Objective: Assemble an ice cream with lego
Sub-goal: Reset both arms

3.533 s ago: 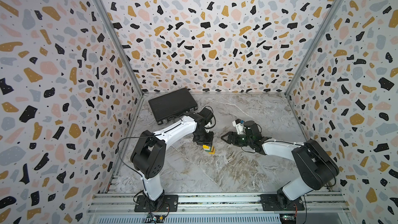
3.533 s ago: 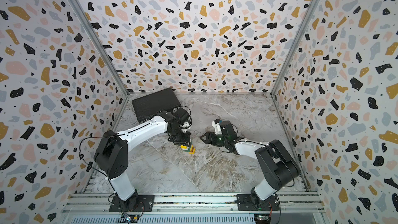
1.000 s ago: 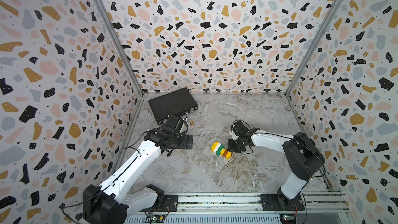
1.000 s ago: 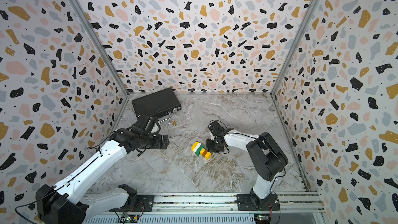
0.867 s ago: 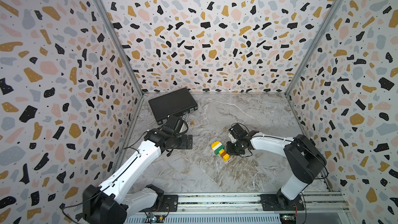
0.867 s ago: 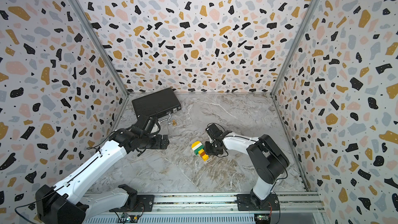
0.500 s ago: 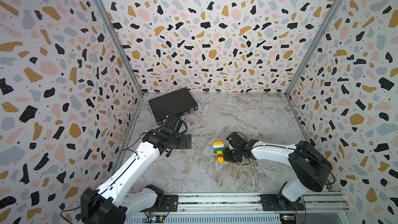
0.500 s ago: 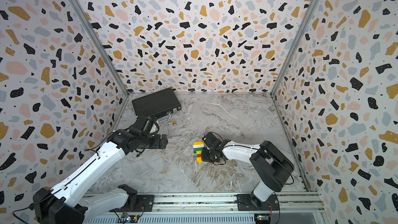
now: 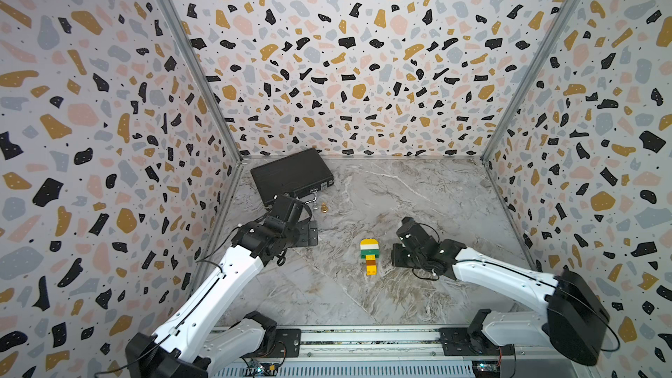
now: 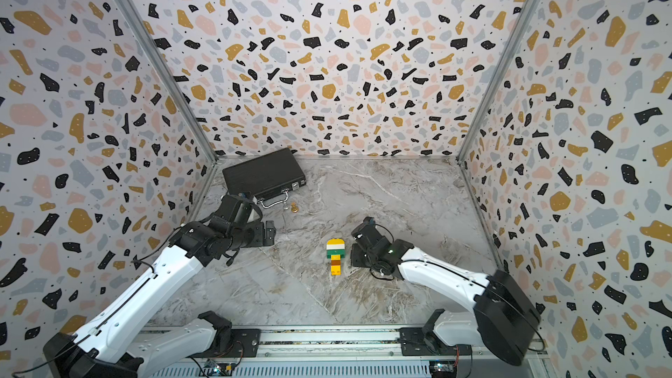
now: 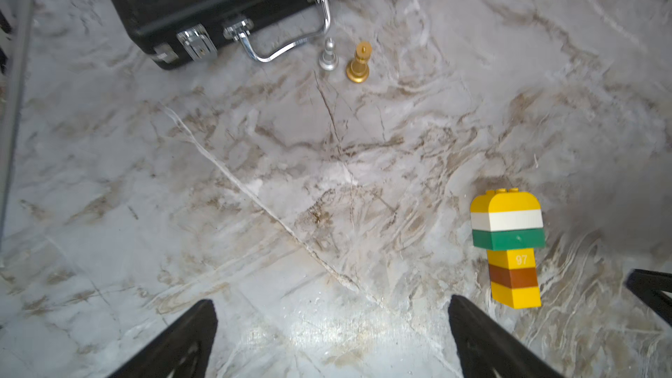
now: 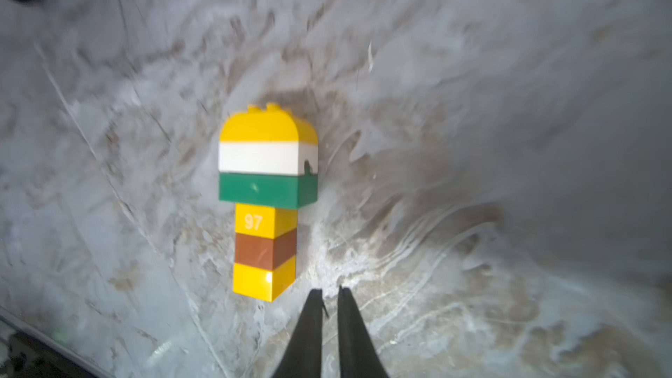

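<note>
1. 1 marble table (image 9: 418,194) carries everything. The ice cream (image 9: 369,254) lies flat near its middle, a little toward the near edge, with all 6 lego bricks (image 10: 335,253) joined.
2. 2 arms flank it. The right gripper (image 12: 329,290) is just beside it on the right-edge side, and the left gripper (image 11: 331,303) is well apart toward the left edge. The right arm is clearly the nearer one.
3. Left gripper: its fingers are spread wide with nothing between them. Right gripper: its fingers stand almost together with only a slit between them, and nothing is in it.
4. 1 long axis matters: the ice cream runs from far edge to near edge, rounded yellow top toward the far edge and stick toward the near edge.
5. 1 small detail decides the next move. In the right wrist view the fingertips show just beside the stick's last yellow brick (image 12: 263,280), not around it, and I cannot tell whether they touch. A sideways push there would probably swing the stack rather than slide it.
</note>
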{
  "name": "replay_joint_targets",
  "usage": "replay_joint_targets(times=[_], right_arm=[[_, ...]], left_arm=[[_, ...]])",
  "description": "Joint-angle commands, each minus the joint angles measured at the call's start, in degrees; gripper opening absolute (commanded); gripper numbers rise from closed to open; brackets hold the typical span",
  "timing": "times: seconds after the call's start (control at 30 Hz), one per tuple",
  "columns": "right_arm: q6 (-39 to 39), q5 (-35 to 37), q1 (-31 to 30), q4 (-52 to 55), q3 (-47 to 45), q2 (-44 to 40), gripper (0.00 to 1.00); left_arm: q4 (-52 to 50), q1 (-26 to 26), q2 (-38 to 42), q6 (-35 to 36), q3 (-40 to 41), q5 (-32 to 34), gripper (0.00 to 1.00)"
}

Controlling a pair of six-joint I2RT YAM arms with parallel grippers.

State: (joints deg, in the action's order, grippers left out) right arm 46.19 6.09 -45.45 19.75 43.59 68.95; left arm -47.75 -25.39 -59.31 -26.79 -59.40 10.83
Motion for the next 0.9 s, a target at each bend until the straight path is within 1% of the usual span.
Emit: replay_joint_targets(times=[0.0,0.03,0.1,0.13,0.2,0.27,0.3,0.33,0.37,0.43,0.47,0.5,0.53,0.6,0.63,0.7,0.77,0.8,0.83,0.87], right_arm=[[-9.9,10.7,6.4,-0.4,2.5,-8.8,0.12],[-11.3,11.3,8.9,-2.4,2.3,-10.5,0.18],[-13.9,15.4,14.2,-7.0,1.8,-13.1,0.36],[-15.6,18.2,15.9,-9.6,1.3,-13.5,0.46],[-20.4,24.8,18.8,-16.1,-0.8,-13.3,0.77],[-24.6,30.2,21.0,-21.8,-2.5,-12.0,0.98],[-26.7,31.6,22.3,-23.8,-3.4,-10.9,0.99],[-28.6,31.1,23.8,-25.7,-4.1,-9.7,0.99],[-31.0,29.4,25.4,-28.5,-5.2,-7.9,0.99],[-39.4,25.9,27.2,-36.6,-8.4,-3.4,0.99],[-43.1,25.5,27.4,-37.7,-9.0,-0.8,0.99],[-43.5,26.2,28.0,-35.1,-7.9,1.4,0.99],[-42.7,25.4,28.9,-32.5,-6.9,3.2,0.99],[-39.9,20.8,32.2,-30.3,-6.5,5.7,0.99],[-38.5,19.5,34.0,-31.5,-7.5,6.4,0.99],[-37.6,20.1,36.9,-33.1,-9.4,7.2,0.99],[-34.4,15.4,41.6,-34.1,-11.1,7.4,0.99],[-33.3,16.7,42.6,-35.9,-12.3,7.6,0.99],[-32.3,18.3,43.5,-38.3,-13.7,8.1,0.99],[-32.3,17.4,44.7,-40.3,-14.7,8.4,0.99]], left_arm=[[7.3,0.3,3.2,-1.8,-3.7,11.2,1.0],[9.9,0.3,3.9,-1.8,-3.4,13.8,0.99],[18.3,0.6,5.3,-0.2,-0.6,18.0,0.99],[22.3,1.0,5.6,0.9,0.8,19.1,0.99],[30.7,3.1,5.2,4.4,3.4,19.2,0.99],[36.8,6.2,3.4,6.8,5.4,19.1,0.99],[40.7,8.4,2.2,7.2,6.5,18.0,0.99],[42.9,10.4,1.2,7.7,7.8,16.3,0.99],[46.4,12.1,0.0,8.9,9.7,16.0,0.99],[53.6,13.2,-3.1,14.0,14.5,19.0,0.99],[57.4,13.6,-5.1,15.5,17.1,20.5,0.99],[59.2,14.5,-7.0,15.5,19.1,20.2,0.99],[60.3,15.3,-8.6,15.2,20.8,19.3,0.99],[61.7,16.7,-12.1,15.1,22.2,18.8,0.99],[61.7,17.3,-13.6,16.9,21.9,18.4,0.99],[62.0,19.4,-17.0,17.8,21.9,18.3,0.99],[61.5,22.0,-19.7,18.3,21.5,16.2,0.99],[60.6,22.9,-20.6,17.7,21.4,15.2,0.99],[62.3,23.7,-21.4,17.1,22.3,14.4,0.99],[64.7,24.6,-22.0,16.6,23.8,13.2,0.99]])
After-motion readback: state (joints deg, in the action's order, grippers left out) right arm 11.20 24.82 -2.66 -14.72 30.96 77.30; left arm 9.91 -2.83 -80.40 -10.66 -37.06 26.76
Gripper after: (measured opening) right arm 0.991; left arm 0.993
